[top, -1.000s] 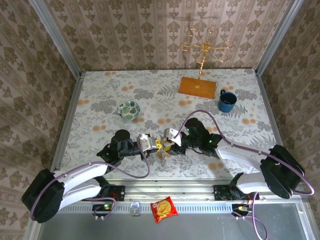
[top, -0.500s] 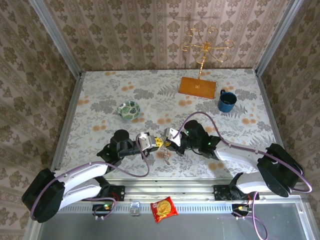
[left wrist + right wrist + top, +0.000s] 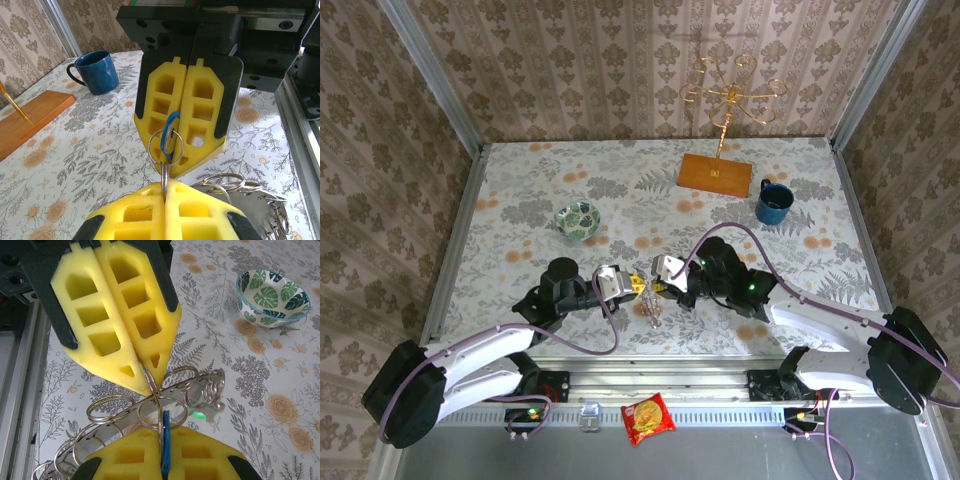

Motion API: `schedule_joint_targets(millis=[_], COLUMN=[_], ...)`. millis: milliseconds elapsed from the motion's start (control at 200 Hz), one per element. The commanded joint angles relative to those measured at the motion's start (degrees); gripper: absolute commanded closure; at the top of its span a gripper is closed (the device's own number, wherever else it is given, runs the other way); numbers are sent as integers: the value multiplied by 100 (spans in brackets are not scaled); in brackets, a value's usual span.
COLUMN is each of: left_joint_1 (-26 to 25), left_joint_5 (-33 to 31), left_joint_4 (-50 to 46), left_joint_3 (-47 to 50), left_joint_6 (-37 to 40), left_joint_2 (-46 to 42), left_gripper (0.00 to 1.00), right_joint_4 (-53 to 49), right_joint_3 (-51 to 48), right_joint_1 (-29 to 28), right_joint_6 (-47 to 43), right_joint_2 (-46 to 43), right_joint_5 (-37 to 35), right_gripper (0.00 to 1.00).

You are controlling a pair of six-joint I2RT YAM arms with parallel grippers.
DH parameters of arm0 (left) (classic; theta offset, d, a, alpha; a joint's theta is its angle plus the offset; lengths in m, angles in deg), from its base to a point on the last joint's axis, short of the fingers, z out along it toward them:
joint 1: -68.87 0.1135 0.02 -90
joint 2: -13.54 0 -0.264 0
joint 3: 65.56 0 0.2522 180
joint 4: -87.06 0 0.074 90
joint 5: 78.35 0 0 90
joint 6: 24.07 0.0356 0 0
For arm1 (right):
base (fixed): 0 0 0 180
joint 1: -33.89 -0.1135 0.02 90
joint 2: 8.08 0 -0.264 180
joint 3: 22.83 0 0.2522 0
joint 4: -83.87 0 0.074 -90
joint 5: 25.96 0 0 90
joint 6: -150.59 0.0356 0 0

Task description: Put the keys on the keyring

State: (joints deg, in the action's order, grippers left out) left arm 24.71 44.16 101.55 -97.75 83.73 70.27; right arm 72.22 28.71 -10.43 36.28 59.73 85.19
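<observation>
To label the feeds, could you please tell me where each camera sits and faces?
Top external: above and behind the bases, looking down on the floral-print table; left arm and right arm show.
Left wrist: faces the right end effector and dark blue mug; own yellow foam fingers below.
Right wrist: faces the left end effector and green leaf-patterned bowl; own fingers below.
Shared: both wrist views show the blue-headed key at the grey wire-loop keyring.

The top external camera looks steeply down from above the near edge, covering the whole table (image 3: 520, 210). The left wrist camera, close in, faces the blue mug (image 3: 95, 70) near the far right corner. The right wrist camera, equally close, faces the leaf-patterned bowl (image 3: 272, 297). Both share the blue-headed key (image 3: 168, 135).
</observation>
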Motion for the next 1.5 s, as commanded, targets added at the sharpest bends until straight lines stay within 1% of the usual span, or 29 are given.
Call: schedule_joint_targets(millis=[0,100,215,300,315,340,360,415,445,475,550,645,705,745,785,840,920,985,1040,1100,1195,1300,1400,1495], left_joint_1=[30,30,38,39,39,47,52,78,99,133,184,256,318,391,469,590,792,946,1072,1151,1191,1216,1252,1277], left_joint_5=[-77,-193,-507,-1049,-1151,-1318,-1455,-1965,-2235,-2514,-3256,-4541,-5321,-5800,-6118,-6403,-6514,-6443,-6280,-6143,-6150,-6239,-6305,-6489], left_joint_4=[-345,-212,100,194,190,186,181,150,96,21,-304,-852,-1419,-1804,-2154,-2478,-2663,-2665,-2608,-2492,-2182,-1767,-1586,-1570], left_joint_3=[-98,-52,97,194,211,249,270,361,390,418,463,468,372,274,182,80,38,42,59,98,190,300,328,290], left_joint_6=[136,33,-160,-327,-336,-346,-362,-432,-467,-506,-587,-709,-776,-832,-865,-962,-1089,-1195,-1258,-1348,-1424,-1450,-1429,-1455], left_joint_2=[-56,-91,-284,-560,-632,-759,-875,-1239,-1475,-1726,-2364,-3191,-3598,-3804,-3950,-4125,-4255,-4238,-4157,-3998,-3668,-3254,-2872,-2559], left_gripper=[96,71,49,35,27,21,14,8,2,0,0,0,0,0,0,0,0,0,0,0,0,0,0,0], right_joint_4=[-358,-593,-882,-1100,-1141,-1193,-1231,-1268,-1253,-1185,-987,-476,-32,306,576,941,1469,1518,1115,392,-586,-1466,-1974,-2170], right_joint_3=[315,468,657,839,873,932,986,1122,1185,1236,1409,1654,1815,1928,2037,2140,2123,2067,2149,2289,2413,2456,2445,2395], right_joint_1=[26,28,22,15,9,-7,-24,-116,-188,-253,-439,-655,-793,-923,-1017,-1075,-1089,-1088,-1079,-1071,-1062,-1053,-1037,-1027], right_joint_6=[-149,-193,-239,-250,-248,-240,-236,-222,-208,-182,-140,75,351,536,771,1159,1656,1664,1407,1066,445,-282,-809,-1102], right_joint_2=[-176,-181,-208,-162,-144,-111,-82,45,120,202,442,864,1150,1510,1756,2081,2440,2631,2769,2889,2989,3065,3184,3299], right_joint_5=[-200,-293,-381,-350,-344,-339,-343,-376,-382,-384,-354,-290,-189,-184,-238,-251,-343,-511,-686,-914,-1422,-2202,-2843,-3221], right_gripper=[100,100,100,100,100,100,100,100,100,100,100,100,100,100,100,100,100,100,100,100,100,100,100,100])
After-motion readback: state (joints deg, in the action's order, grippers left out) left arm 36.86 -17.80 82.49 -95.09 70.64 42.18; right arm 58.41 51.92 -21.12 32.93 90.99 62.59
